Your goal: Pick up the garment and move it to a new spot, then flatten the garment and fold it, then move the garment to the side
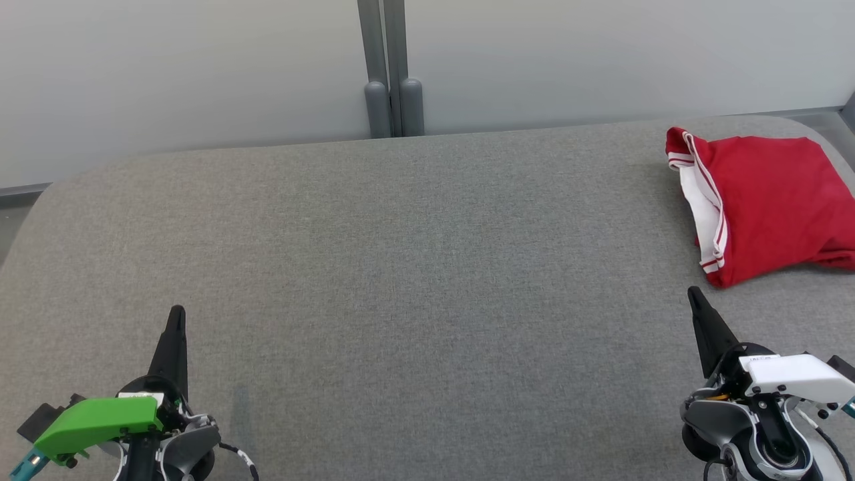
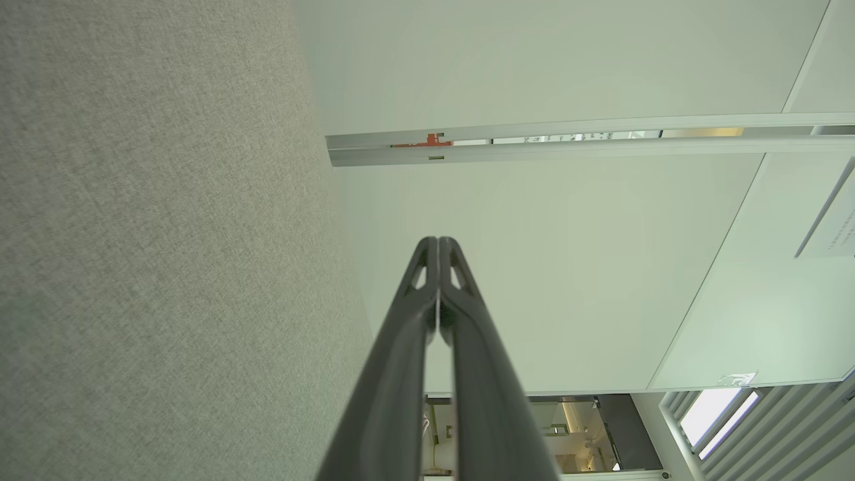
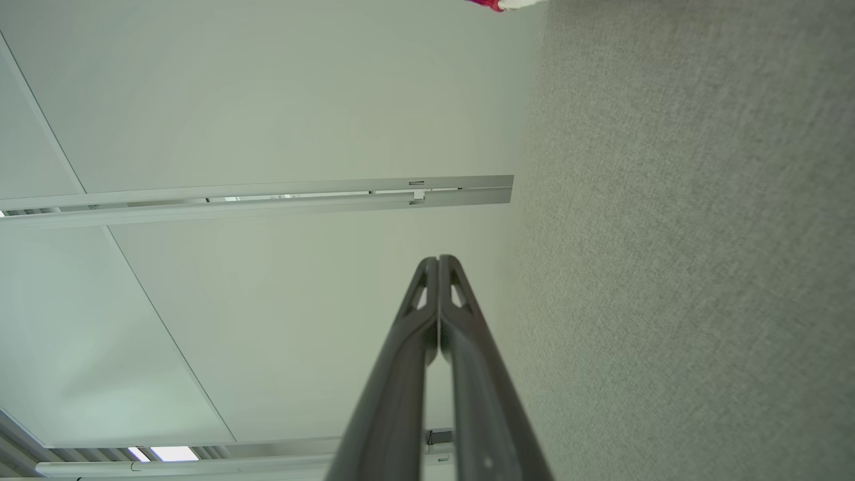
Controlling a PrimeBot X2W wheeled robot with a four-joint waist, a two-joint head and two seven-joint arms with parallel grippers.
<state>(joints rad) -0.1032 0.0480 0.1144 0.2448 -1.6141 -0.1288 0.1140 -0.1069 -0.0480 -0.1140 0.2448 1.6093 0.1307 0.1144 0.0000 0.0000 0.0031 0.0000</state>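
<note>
Both sets: the left fingers (image 1: 176,324) and the right fingers (image 1: 696,300) are pressed tip to tip with nothing between them. They sit at the lower corners of your head view and point away from you.
Wrist views: each pair meets only towards the tips and is empty, with the grey table (image 1: 427,267) along one side and pale wall panels (image 1: 200,67) beyond.
Garment: the red garment (image 1: 768,207) with white striped trim lies at the far right of the table. It is just ahead of the right fingers but not touching them, and well apart from the left fingers. Its right edge runs out of the head view, so you cannot see all of it.
Garment shape: it is a compact, layered bundle with roughly squared edges and the trimmed side facing the middle. That reads as folded, though loosely, with a small bulge at its near right corner.
Middle of the table: bare grey cloth between the two arms, up to the grey post (image 1: 393,67) at the back.
Done, by my judgement: picking up, flattening, folding and setting aside all look complete — the garment sits off to the side and neither arm is engaged with it.
Left to do: probably nothing. If you want a cleaner result, the loose near corner is the one part worth tidying.
Doubt: these pictures alone cannot rule out that this bundle is a starting pile, not your finished fold.
</note>
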